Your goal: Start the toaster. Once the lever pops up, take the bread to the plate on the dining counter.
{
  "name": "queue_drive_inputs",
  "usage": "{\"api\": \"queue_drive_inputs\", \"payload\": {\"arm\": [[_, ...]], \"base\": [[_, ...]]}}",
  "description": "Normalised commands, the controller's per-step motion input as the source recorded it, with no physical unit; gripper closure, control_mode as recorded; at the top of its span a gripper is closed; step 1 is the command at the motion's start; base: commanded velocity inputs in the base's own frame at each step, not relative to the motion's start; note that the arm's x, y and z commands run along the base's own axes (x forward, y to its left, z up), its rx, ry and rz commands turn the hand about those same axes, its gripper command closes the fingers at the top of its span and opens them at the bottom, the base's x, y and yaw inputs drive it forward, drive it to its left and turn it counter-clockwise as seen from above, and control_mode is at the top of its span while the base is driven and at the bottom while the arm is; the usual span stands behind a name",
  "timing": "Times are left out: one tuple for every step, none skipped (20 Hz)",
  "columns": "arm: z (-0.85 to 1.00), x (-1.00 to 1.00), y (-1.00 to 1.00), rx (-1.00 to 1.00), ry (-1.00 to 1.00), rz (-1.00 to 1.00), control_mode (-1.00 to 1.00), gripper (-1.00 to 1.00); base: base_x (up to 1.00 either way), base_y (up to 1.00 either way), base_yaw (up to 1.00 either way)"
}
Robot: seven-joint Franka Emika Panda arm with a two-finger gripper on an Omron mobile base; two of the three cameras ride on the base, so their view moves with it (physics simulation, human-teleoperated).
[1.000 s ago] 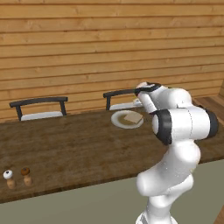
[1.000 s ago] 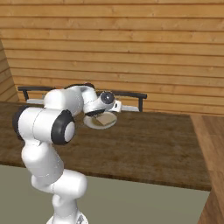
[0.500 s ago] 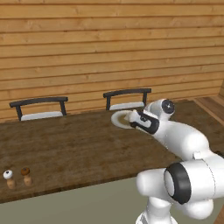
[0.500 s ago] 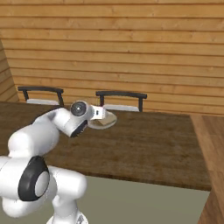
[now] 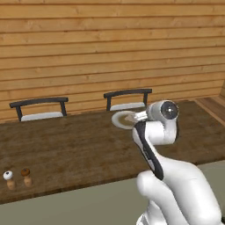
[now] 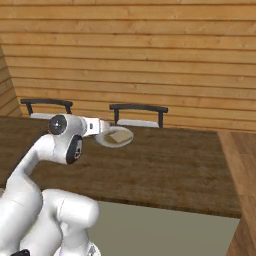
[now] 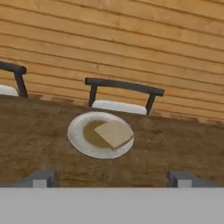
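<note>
Behind the bread-bearing plate [image 7: 100, 134] stands a chair [image 7: 123, 95]; end effector [image 7: 111, 178] gapes empty.

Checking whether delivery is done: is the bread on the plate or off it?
On it. In the hand view the bread lies flat on the plate, one corner reaching the rim, on the dining counter.

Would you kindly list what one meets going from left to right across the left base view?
White-capped shaker → brown-capped shaker → left chair → plate → robot arm.
</note>
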Motion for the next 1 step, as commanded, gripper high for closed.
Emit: {"api": "queue_drive_inputs", "payload": {"arm": [[0.81, -0.71, 0.0, -0.06, 0.0, -0.02, -1.0, -1.0]], "base": [[0.0, 0.0, 0.0]]}}
